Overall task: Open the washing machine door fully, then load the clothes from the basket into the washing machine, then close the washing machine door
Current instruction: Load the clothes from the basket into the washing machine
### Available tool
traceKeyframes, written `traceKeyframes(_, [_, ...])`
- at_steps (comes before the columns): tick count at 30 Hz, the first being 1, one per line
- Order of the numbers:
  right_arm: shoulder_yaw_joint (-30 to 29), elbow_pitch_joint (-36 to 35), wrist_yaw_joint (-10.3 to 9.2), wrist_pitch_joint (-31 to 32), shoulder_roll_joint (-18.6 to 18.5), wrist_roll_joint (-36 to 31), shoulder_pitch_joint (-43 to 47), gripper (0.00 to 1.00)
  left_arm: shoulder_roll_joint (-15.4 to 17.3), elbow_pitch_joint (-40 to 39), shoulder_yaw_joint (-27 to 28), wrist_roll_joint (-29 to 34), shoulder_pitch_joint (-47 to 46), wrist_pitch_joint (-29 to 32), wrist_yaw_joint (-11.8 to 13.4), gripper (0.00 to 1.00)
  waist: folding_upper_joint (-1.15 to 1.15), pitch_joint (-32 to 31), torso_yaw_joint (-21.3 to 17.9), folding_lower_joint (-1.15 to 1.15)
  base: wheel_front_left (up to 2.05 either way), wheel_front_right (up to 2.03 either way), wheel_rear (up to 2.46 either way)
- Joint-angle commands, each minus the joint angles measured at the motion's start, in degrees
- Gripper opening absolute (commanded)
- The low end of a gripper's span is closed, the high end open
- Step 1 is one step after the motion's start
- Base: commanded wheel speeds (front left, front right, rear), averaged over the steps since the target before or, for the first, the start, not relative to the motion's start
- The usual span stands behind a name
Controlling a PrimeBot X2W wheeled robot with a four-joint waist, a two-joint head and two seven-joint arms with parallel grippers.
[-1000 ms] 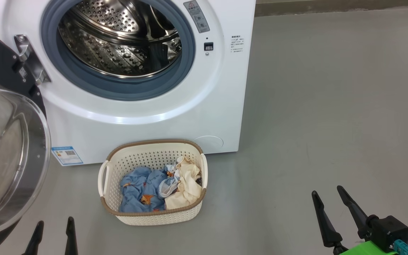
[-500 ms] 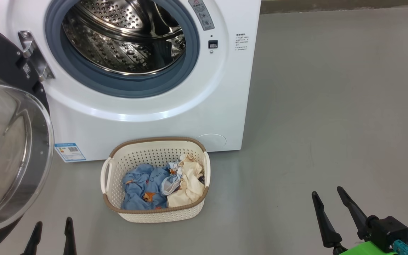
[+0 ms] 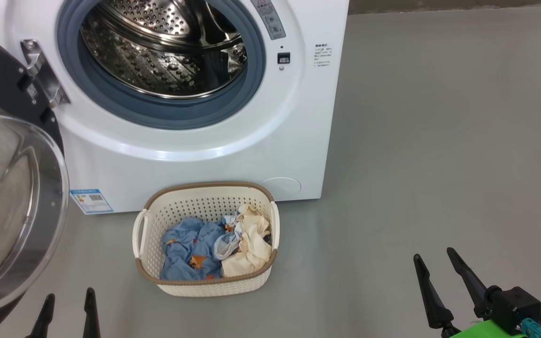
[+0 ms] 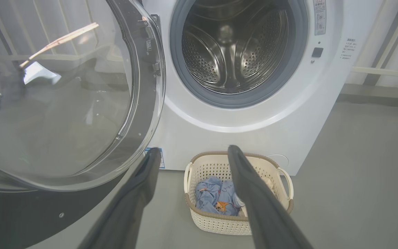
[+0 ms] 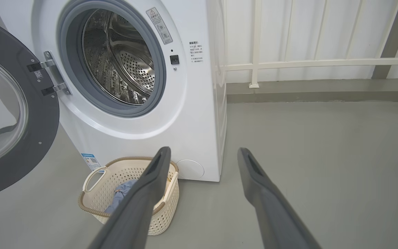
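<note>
White washing machine [image 3: 195,159] seen at upper left of head view, steel drum [image 3: 162,47] exposed; glossy black washing machine door [image 3: 12,211] swung open at left edge. Cream-white basket [image 3: 204,188] set on grey floor [image 3: 416,141] just before machine, lower centre; clothes [image 3: 195,249] heaped inside, blue at left, cream at right. At lower left, left hand [image 3: 70,295] spread wide, empty, below door. At lower right, right hand [image 3: 434,253] likewise released, nothing held, well apart from basket.

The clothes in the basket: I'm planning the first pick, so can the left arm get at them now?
Probably yes. The clothes lie uncovered in the open-topped basket, the open door stands off to the side, and its jaws stand open.
</note>
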Motion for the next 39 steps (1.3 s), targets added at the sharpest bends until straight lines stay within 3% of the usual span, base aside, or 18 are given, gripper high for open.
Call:
traceKeyframes(1, [1.4,-1.1,0.09,-0.4,-0.6,-0.7,-1.1,1.00,1.2,-0.9,2.0,-0.6,-3.1,-0.7,0.2,1.00,0.00,0.1,0.1,0.00,1.32,-1.32,0.00])
traceKeyframes(19, [1.5,-1.2,0.09,-0.4,-0.8,-0.6,-1.6,1.00,0.5,-2.0,3.8,0.0,-3.8,-0.8,0.9,1.00,0.00,1.5,0.6,0.00,1.67,-1.67,0.00])
traceKeyframes(39, [1.5,-1.1,0.09,-0.4,-0.8,-0.6,-1.5,1.00,-1.1,-2.0,3.6,0.7,-3.0,-0.8,-0.8,1.00,0.00,1.6,0.7,0.00,0.16,-0.16,0.00])
